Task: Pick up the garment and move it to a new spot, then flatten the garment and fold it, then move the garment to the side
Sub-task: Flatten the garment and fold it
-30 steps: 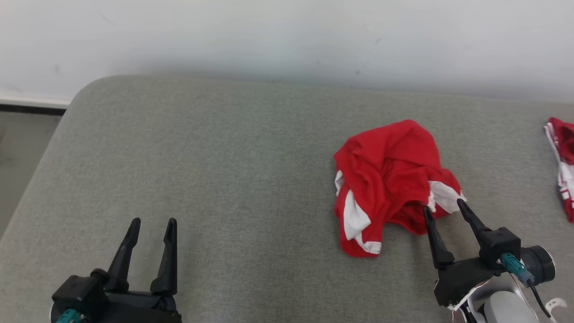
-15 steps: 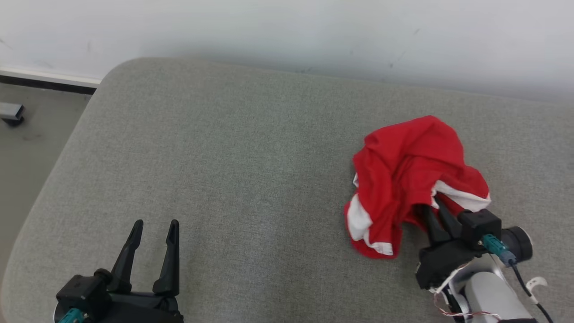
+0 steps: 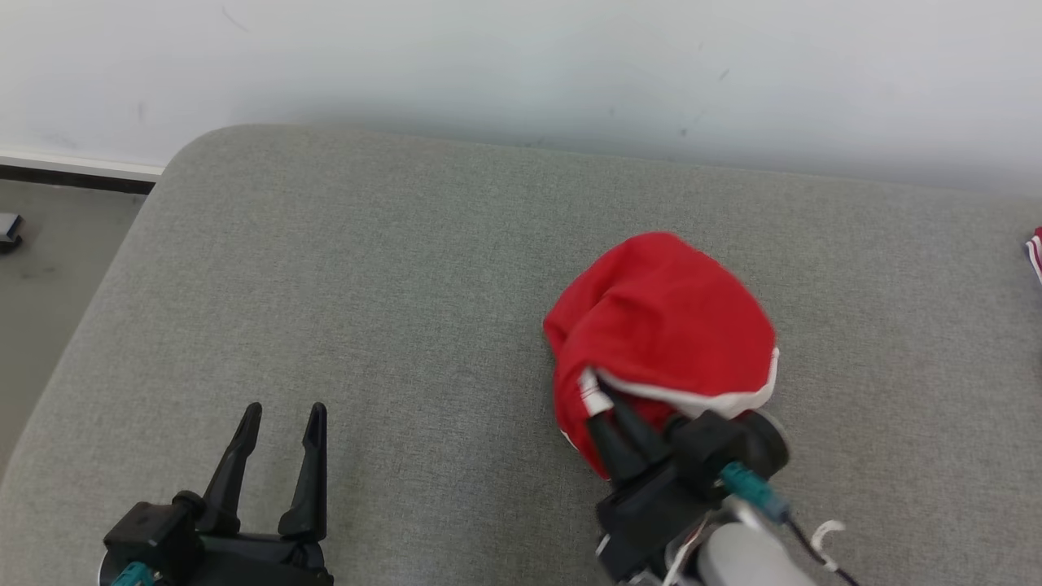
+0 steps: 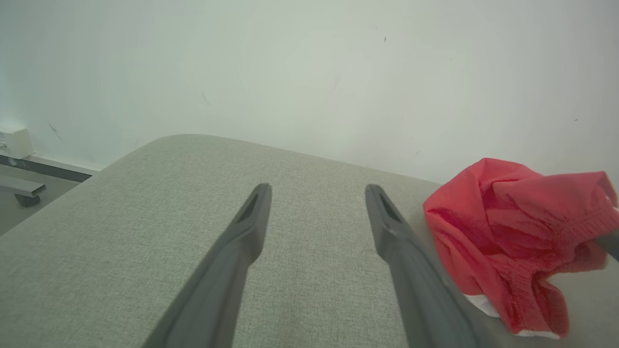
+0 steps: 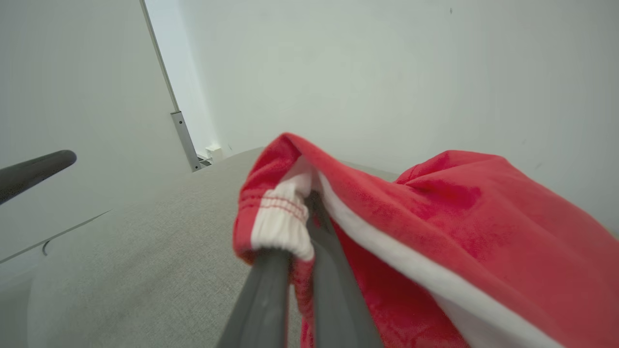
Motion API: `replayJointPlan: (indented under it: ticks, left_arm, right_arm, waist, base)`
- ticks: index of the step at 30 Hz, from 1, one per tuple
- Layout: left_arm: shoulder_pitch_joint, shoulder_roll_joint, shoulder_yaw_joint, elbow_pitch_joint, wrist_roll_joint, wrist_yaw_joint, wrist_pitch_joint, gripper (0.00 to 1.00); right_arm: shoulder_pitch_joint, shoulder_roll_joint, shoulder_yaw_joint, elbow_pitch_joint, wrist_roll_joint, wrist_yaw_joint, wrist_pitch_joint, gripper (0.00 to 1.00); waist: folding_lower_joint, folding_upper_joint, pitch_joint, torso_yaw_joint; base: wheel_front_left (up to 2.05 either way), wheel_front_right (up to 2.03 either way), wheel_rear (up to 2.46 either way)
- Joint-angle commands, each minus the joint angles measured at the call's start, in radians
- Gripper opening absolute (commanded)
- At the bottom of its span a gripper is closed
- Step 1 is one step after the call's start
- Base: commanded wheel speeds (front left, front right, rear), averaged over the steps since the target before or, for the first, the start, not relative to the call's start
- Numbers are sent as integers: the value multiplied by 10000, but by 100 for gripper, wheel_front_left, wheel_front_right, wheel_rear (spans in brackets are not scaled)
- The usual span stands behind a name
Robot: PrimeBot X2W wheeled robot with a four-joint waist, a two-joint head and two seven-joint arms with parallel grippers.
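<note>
The garment is red with white trim, bunched into a rounded heap right of centre on the grey cushion. My right gripper is shut on the garment's white-banded edge at its near side; the right wrist view shows the fingers pinched together with the red and white cloth draped over them. The garment hangs partly lifted at the right of the left wrist view. My left gripper stands open at the lower left, nothing between its fingers, well apart from the garment.
A second red and white cloth peeks in at the cushion's far right edge. A white wall runs behind. The cushion's rounded left edge drops to the floor.
My right gripper closed on the garment's white-trimmed edge and drew it leftward and up, bunching the cloth into a rounder heap. The head camera shifted. My left gripper stayed open in place.
</note>
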Motion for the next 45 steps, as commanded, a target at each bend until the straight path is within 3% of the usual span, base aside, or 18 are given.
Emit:
replayJointPlan:
  ticks: [1,5,7,8,17,26,35,45]
  left_arm:
    - [4,30,-12,10,49,14,0,100]
    - [-39,34,-41,61,40,14,0,100]
    - [-54,32,-54,85,34,14,0,100]
    - [-53,35,-52,101,33,14,0,100]
    - [177,-19,137,160,86,14,0,100]
    - [310,-14,301,187,160,13,0,100]
    - [606,34,530,67,272,38,0,100]
    - [617,-23,629,-72,352,31,0,100]
  right_arm:
    - [25,50,387,98,179,-28,34,0]
    - [122,107,1267,280,635,-28,-1,0]
    - [146,108,1690,516,928,-28,76,90]
    - [94,112,1838,577,1042,-28,74,100]
    - [388,121,1724,1072,809,-28,-76,100]
    - [1746,-514,1096,-382,569,-28,-106,100]
    - [2844,-766,-733,-2184,329,-28,-94,100]
    - [3735,-636,-3383,-2788,-168,-29,-96,100]
  waist:
    - [0,-1,4,42]
    - [0,-1,-3,107]
    - [0,-1,-16,141]
    - [0,-1,-22,148]
    - [0,-1,-141,-132]
    - [0,-1,-355,-619]
    - [0,-1,-615,-1262]
    - [0,-1,-679,-1539]
  base:
    - [0,0,0]
    - [0,0,0]
    - [0,0,0]
    - [0,0,0]
    - [0,0,0]
    - [0,0,0]
    - [0,0,0]
    - [0,0,0]
